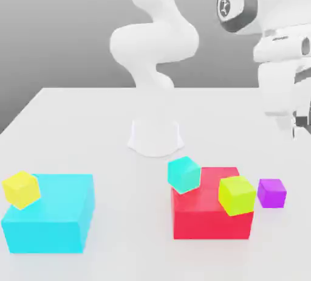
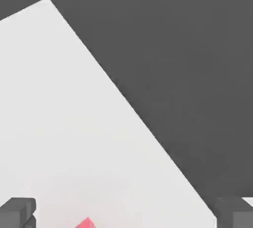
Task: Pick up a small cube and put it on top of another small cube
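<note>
Purple cube (image 1: 271,193) lies on table, well below open tool (image 2: 126,212).

A purple cube (image 1: 271,193), a teal cube (image 1: 183,174), a yellow cube, a yellow-green cube (image 1: 236,195) (image 1: 21,189), a red block (image 1: 209,216), a cyan block (image 1: 51,216), a white table (image 1: 91,128), a white arm (image 1: 155,42).

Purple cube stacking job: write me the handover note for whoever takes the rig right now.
Gripper: open, empty, up in the air at the exterior view's right.
Purple cube: on the table, just right of the red block, untouched.
Teal cube and yellow-green cube sit on the red block.
Done: nothing yet.
Left: descend, grasp the purple cube, lift, set it on another small cube.
</note>
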Available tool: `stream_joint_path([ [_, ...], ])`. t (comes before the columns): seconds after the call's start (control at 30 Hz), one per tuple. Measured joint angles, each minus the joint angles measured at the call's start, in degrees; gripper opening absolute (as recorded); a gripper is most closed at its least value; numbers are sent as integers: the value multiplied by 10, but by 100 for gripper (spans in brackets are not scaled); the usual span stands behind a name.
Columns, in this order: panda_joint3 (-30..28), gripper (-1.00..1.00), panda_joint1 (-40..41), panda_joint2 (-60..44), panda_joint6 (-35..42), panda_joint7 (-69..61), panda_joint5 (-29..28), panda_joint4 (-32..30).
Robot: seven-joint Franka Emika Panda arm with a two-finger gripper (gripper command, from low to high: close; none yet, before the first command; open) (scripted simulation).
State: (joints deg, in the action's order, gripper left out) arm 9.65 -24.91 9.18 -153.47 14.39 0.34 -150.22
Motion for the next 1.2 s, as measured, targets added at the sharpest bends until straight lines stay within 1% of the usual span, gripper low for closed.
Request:
stream_joint_path([
  [0.1,27,0,-43,-63,-37,-45,-10,-31],
  [0.2,42,0,-73,-126,-75,-76,-36,-59],
  [0.3,18,0,-93,-190,-121,-55,-80,-57],
  [0.4,-26,0,-129,-252,-171,-28,-118,-46],
  [0.43,-37,-100,-139,-267,-183,-23,-125,-43],
  [0.63,-43,-100,-143,-275,-188,-19,-130,-41],
  [0.7,-29,-100,-132,-255,-172,-28,-119,-45],
  [0.87,13,-100,-106,-157,-95,-82,-47,-64],
  [1.0,-10,-100,-58,-78,-3,-122,-24,-49],
  [1.2,-77,-100,-3,35,145,-183,-4,-14],
])
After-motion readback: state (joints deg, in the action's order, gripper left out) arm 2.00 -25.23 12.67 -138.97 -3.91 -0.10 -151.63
